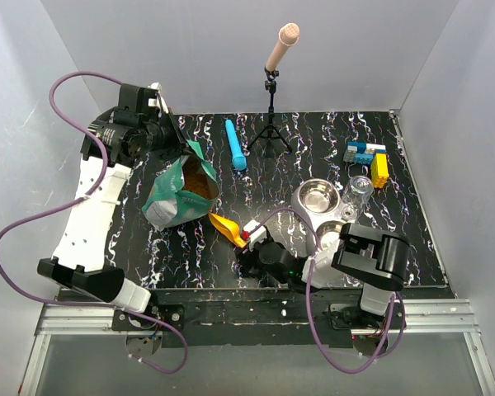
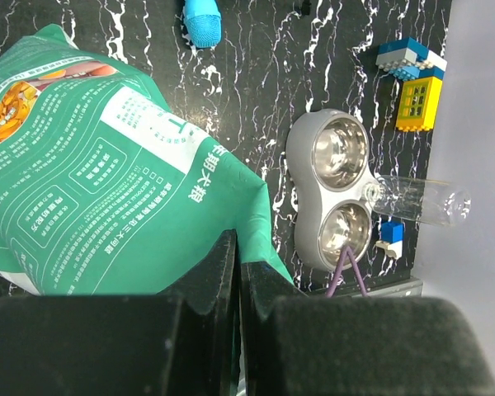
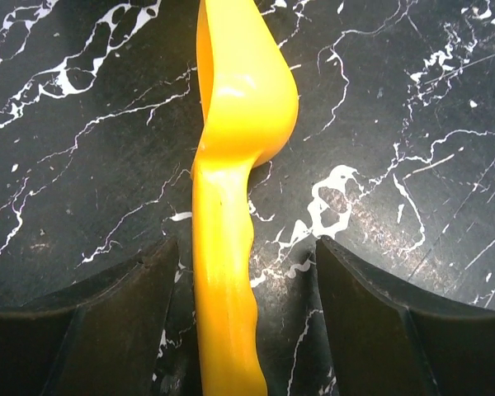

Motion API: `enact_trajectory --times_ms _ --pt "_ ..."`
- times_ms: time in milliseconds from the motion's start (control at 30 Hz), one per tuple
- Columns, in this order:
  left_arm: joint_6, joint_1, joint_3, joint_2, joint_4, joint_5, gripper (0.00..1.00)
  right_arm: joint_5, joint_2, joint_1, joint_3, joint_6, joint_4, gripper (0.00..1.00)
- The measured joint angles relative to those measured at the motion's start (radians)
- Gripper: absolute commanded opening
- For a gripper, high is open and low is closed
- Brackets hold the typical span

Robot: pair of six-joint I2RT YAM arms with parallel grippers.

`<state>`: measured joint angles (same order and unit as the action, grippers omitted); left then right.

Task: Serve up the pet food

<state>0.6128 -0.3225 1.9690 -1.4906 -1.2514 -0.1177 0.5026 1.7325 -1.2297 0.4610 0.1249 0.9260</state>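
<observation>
Left arm point(image 1: 91, 198) stretched back, jaws pinched on edge of food bag point(image 2: 107, 165), right arm point(image 1: 371, 256) low over counter point(image 3: 412, 99), jaws wide astride handle of scoop point(image 3: 247, 91)

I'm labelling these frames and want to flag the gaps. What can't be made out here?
- The scoop: in the right wrist view, its bowl tip is cut off by the top edge and its handle end by the bottom edge.
- The bag: the left wrist view shows only its outside, so how much food is left is hidden.
- The dish: in the top view, its nearer bowl is partly covered by the right arm.
</observation>
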Motion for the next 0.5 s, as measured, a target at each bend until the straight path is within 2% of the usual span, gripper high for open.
enact_trajectory --times_ms 333,500 --pt "0.011 0.000 -0.094 0.054 0.077 -0.027 0.00 0.025 0.134 -0.018 -0.048 -0.069 0.311 0.71" --pt "0.008 0.000 -0.124 0.073 0.104 -0.032 0.00 0.053 0.142 -0.044 -0.074 -0.073 0.356 0.59"
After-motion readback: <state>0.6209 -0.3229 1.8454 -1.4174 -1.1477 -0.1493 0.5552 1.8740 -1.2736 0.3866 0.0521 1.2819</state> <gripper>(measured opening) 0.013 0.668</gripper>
